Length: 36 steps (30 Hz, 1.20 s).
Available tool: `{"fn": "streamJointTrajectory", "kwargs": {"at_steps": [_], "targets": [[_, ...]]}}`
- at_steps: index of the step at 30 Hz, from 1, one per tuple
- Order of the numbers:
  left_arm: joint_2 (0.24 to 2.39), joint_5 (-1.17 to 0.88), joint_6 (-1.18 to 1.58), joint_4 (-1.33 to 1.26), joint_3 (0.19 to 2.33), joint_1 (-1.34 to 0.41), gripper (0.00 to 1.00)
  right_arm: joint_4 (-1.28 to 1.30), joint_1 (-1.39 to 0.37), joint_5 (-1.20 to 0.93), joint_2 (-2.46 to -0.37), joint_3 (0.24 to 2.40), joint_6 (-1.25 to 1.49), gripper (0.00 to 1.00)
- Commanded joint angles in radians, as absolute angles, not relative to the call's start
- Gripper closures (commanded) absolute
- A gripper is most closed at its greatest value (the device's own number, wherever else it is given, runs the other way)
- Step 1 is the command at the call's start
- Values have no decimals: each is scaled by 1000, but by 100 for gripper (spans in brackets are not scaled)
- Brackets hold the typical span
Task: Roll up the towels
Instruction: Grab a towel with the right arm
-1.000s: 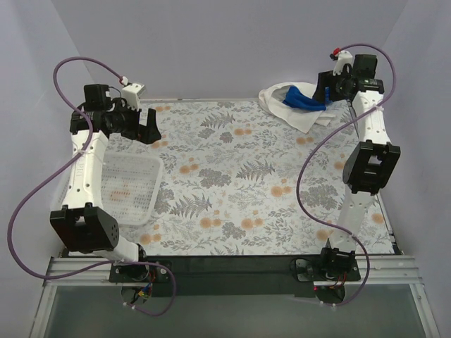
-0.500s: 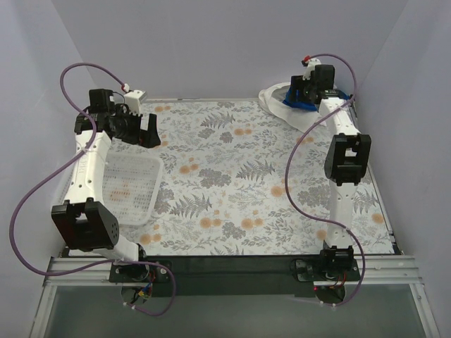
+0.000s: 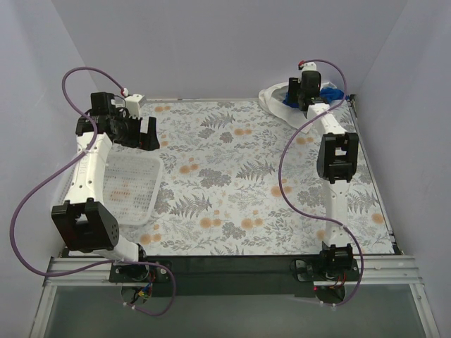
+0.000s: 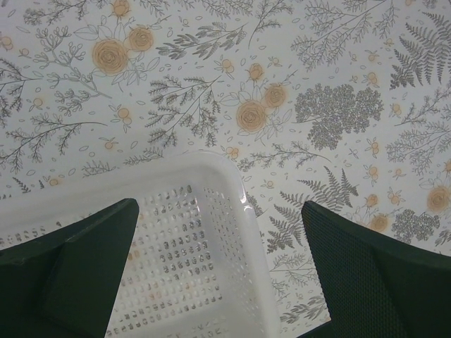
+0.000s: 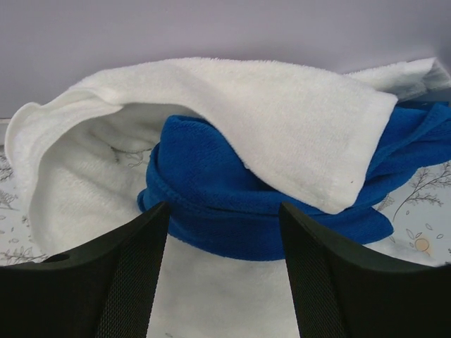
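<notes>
The white towel (image 3: 271,98) and the royal blue towel (image 3: 331,92) lie crumpled together at the table's far right corner. In the right wrist view the white towel (image 5: 268,113) folds over the blue towel (image 5: 225,204), which lies on another part of the white one. My right gripper (image 5: 224,225) is open just in front of the blue towel's folded edge, its jaws standing either side of it, not closed. My left gripper (image 3: 150,134) is open and empty, held above the far corner of the white perforated basket (image 4: 190,267).
The white plastic basket (image 3: 130,189) sits on the left side of the floral tablecloth (image 3: 232,176). Grey walls enclose the table at the back and sides, close behind the towels. Purple cables loop off both arms.
My right arm has swung left and forward over the towel pile, bringing its open gripper down to the blue towel. My left gripper has shifted slightly.
</notes>
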State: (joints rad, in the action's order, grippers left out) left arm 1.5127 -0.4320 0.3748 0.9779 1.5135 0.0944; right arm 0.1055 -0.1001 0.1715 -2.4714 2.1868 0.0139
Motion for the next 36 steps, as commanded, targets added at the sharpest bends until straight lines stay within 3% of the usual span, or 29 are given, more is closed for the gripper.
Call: {"fn": "streamJointTrajectory", "kwargs": {"at_steps": [1,8,13,18,23,24,26,27,28,36], "targets": [[1456,-413,385,980,1516,92,2,11,-98,253,-2511,2210,-35,41],[1453,-403,393,976,1508,92,2,-20,-94,171,-2497,2191,-8,41],[1443,-410,394,974,1491,92,2,-3,-94,110,-2496,2187,49,31],[1439,-410,396,973,1479,92,2,-2,-97,118,-2508,2186,64,32],[1434,-396,402,971,1471,94,2,-6,-94,186,-2533,2203,29,50],[1433,-394,402,971,1468,92,2,-8,-94,190,-2534,2204,22,66],[1434,-384,402,971,1473,94,2,-8,-89,198,-2522,2197,3,80],[1434,-382,403,969,1477,92,2,-5,-86,193,-2496,2189,5,94],[1437,-382,403,969,1479,94,2,-2,-74,175,-2481,2181,5,99],[1404,-413,416,950,1451,92,2,90,28,31,-2212,2181,-26,99]]}}
